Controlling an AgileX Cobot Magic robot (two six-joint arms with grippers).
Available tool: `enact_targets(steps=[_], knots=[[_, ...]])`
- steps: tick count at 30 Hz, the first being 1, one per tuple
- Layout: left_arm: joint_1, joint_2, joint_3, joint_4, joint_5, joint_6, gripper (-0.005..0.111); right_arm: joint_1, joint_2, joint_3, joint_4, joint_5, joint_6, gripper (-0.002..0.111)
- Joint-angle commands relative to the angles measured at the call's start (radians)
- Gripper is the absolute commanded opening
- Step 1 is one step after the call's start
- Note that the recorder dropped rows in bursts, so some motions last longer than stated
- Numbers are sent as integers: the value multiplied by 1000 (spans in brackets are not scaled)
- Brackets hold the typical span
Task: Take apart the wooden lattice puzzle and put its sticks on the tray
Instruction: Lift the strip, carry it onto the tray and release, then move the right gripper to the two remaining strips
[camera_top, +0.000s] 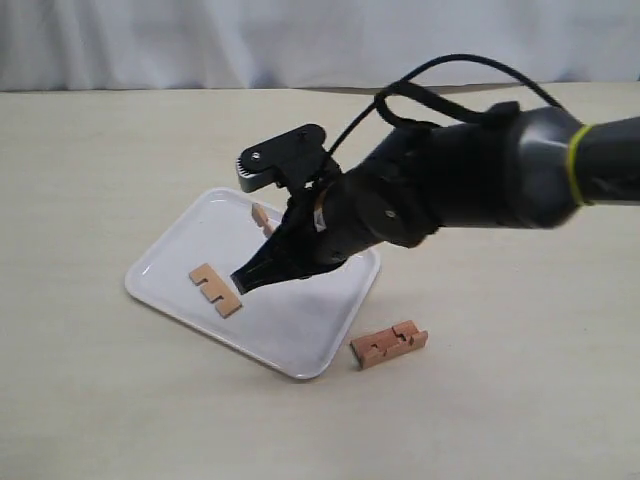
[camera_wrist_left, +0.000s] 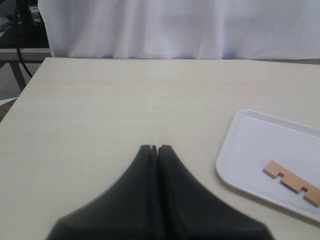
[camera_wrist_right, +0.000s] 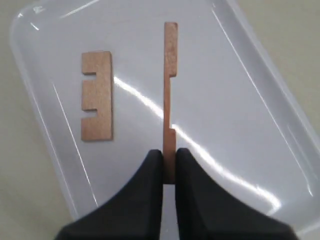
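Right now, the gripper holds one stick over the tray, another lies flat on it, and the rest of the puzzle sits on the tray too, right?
Not quite. The rest of the puzzle lies on the table beside the tray, not on it, as the exterior view shows. The held stick and flat stick are as said.

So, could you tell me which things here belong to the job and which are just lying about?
Job: tray; flat stick on it; held stick in the right gripper; remaining puzzle beside the tray, on the table.
Just there: left gripper, shut, empty; white curtain.
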Motion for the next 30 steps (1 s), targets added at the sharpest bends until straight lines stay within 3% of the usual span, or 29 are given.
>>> enact_targets(steps=[1, 5, 8, 14, 17, 23, 30], knots=[[-8, -1, 2, -1, -3, -3, 0, -2, 157, -225, 257, 158, -327, 4], [-8, -1, 2, -1, -3, -3, 0, -5, 253, -404, 346, 295, -390, 5], [-8, -1, 2, -1, -3, -3, 0, -28, 257, -418, 346, 289, -357, 7], [-8, -1, 2, -1, -8, -3, 0, -52, 242, -418, 324, 289, -317, 43], [-8, -1, 2, -1, -7, -3, 0, -52, 210, -418, 288, 315, -312, 55], [-8, -1, 2, -1, -7, -3, 0, -52, 116, -405, 98, 476, -207, 54], [-8, -1, 2, -1, -7, -3, 0, -67, -93, -193, -36, 405, -217, 54]])
